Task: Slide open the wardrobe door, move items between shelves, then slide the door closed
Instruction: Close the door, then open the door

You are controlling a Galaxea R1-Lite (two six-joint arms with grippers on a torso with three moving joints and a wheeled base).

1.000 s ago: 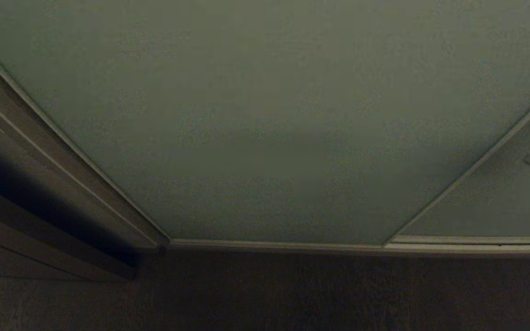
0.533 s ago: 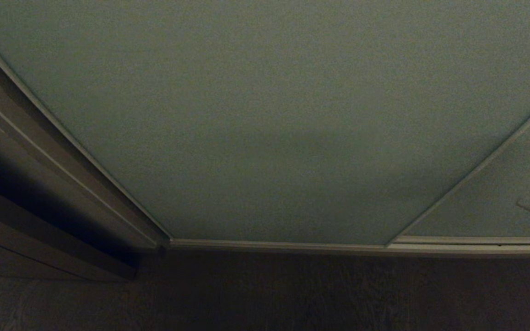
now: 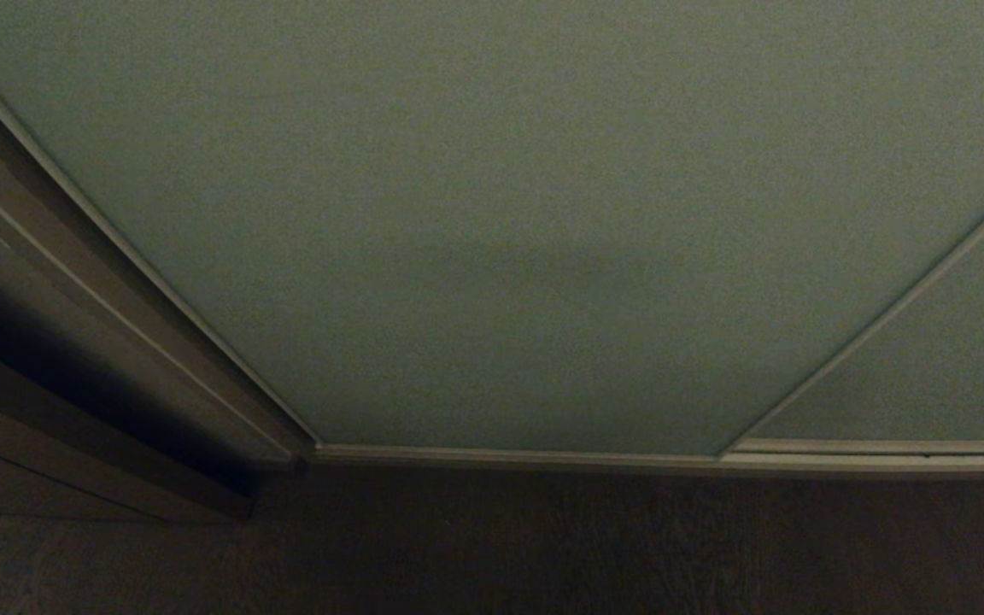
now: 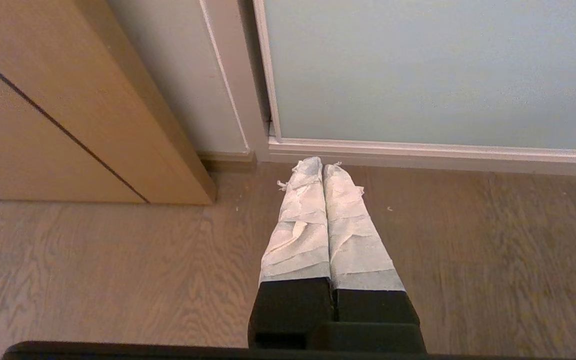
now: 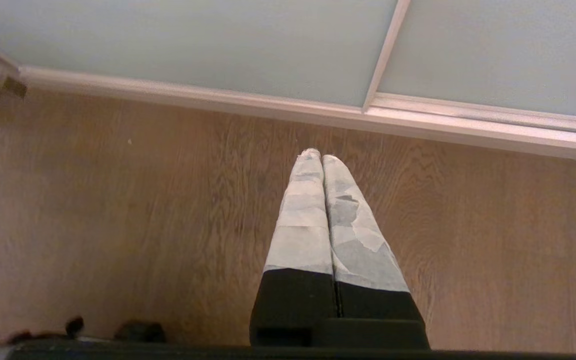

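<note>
The sliding wardrobe door (image 3: 492, 213) is a wide pale grey-green panel that fills the head view and stands closed against the frame at its left. It also shows in the left wrist view (image 4: 438, 70) and the right wrist view (image 5: 193, 40). The items and the shelves are hidden behind it. My left gripper (image 4: 323, 167) hangs low over the floor near the door's left bottom corner, shut and empty. My right gripper (image 5: 320, 156) also points at the floor, a little short of the bottom rail, shut and empty.
A second grey-green panel (image 3: 953, 367) overlaps behind the door on the right. Brown wooden panelling (image 3: 31, 342) juts out on the left (image 4: 43, 125). An off-white bottom rail (image 3: 629, 459) runs along the wooden floor (image 3: 543, 547).
The right gripper, seen at the right edge of the head view before, has left that spot. The door and the left arm have not moved.
</note>
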